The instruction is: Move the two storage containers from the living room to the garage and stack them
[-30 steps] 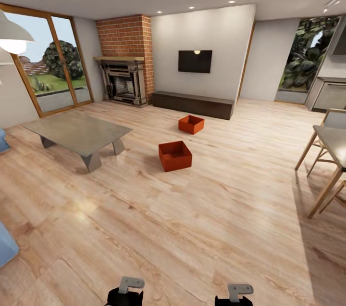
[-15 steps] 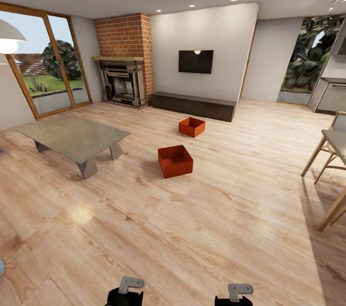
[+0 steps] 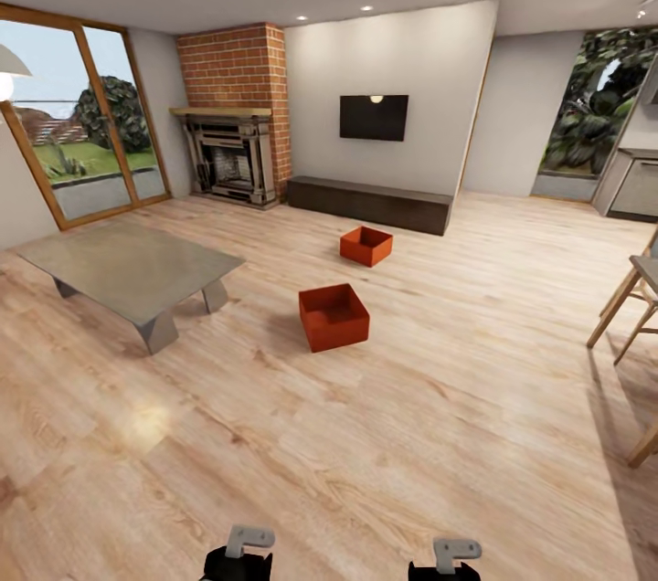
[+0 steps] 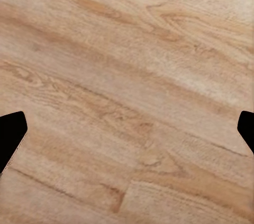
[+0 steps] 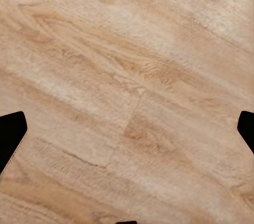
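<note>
Facing the living room w/ both bins well ahead on the wood-plank floor (image 3: pixel 384 435), neither arm in reach yet.

Largest first: floor runs from the robot to the long dark cabinet (image 3: pixel 370 202) at the far wall; nearer storage container (image 3: pixel 334 317) sits mid-floor, just right of the coffee table (image 3: pixel 128 266); second storage container (image 3: pixel 366 245) lies beyond it, toward the cabinet, apart from the first. Nearer bin is straight ahead, about centred between the arms, slightly closer to the left pincer (image 3: pixel 239 554); its sides are skewed to the approach line. Left pincer and right pincer (image 3: pixel 445 561): fingers wide apart, nothing held, wrist views show bare planks.
</note>
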Controlling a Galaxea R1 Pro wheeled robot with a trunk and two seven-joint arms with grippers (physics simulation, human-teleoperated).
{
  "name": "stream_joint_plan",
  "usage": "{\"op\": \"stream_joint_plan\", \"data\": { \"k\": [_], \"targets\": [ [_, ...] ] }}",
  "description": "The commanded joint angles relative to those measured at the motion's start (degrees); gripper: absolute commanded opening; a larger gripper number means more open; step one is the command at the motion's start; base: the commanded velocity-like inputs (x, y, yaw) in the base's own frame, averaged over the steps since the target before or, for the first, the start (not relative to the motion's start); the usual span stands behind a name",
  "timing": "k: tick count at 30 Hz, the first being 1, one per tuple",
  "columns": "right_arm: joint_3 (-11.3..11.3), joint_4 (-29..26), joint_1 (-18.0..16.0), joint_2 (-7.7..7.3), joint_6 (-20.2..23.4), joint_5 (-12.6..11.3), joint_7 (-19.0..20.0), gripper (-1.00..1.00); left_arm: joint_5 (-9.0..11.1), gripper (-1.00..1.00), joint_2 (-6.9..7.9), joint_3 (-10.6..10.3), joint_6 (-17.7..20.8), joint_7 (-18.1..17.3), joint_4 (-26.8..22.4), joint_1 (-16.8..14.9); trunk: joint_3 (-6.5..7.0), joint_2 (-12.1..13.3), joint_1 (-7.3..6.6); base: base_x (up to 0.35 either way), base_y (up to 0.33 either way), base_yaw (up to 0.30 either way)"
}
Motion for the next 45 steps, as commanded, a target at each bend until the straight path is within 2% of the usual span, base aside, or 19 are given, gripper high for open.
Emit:
{"op": "stream_joint_plan", "data": {
  "k": [1,17,45],
  "targets": [
    [0.08,-0.07,-0.02,0.02,0.33,0.41,-0.27,1.00,0.59,1.00,0.02,-0.49,-0.22,0.33,0.06,-0.05,-0.06,-0.03,0.04,0.333,0.000,0.000],
    [0.09,0.49,-0.02,0.02,0.33,0.44,-0.26,1.00,0.57,1.00,0.02,-0.49,-0.22,0.33,0.07,-0.05,-0.06,-0.03,0.04,0.331,-0.047,0.000],
    [0.07,0.72,-0.02,-0.03,0.25,0.56,-0.26,1.00,0.57,1.00,-0.01,-0.49,-0.22,0.33,0.07,-0.05,-0.06,-0.03,0.04,0.292,-0.209,0.000]
  ]
}}
